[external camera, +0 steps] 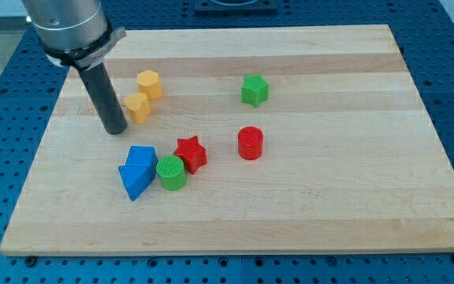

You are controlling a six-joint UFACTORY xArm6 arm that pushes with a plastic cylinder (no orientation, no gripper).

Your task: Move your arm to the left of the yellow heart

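You see my tip resting on the wooden counter, just left of the yellow heart at the far left, beside a yellow hexagon. There are no fingers to report, only a rod. The task looks essentially done; at most a slight settling remains.

No legible text, label, brand, number or sign appears anywhere in the view. The wooden tabletop is unmarked, the coloured blocks carry plain faces, and the arm's dark rod and grey collar bear no readable lettering.
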